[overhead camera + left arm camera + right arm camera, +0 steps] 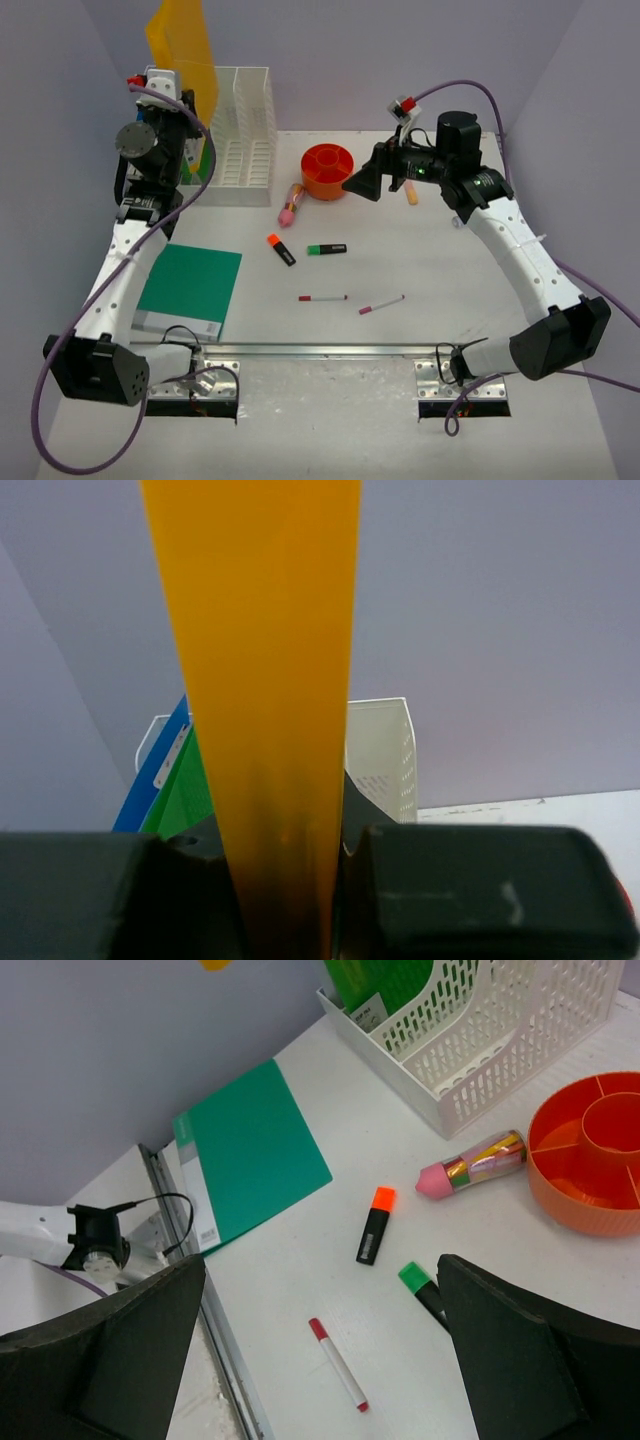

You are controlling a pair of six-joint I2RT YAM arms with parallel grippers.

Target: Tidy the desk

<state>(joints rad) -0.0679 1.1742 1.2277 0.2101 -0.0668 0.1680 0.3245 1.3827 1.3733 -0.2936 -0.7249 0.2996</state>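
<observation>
Firmly clenched, the left claw [290,890] grips an orange folder [260,660] upright above the rack [385,755]; keep it vertical and lower it into a free slot. The right claw [362,183] gapes empty right of the rack, over the desk [430,280] the rack stands on.

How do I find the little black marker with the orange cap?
Find the round orange tray near the back of the desk. In front of it lie two short black markers. The orange-capped marker is the left one, lying slanted; the green-capped marker beside it lies nearly level.
</observation>
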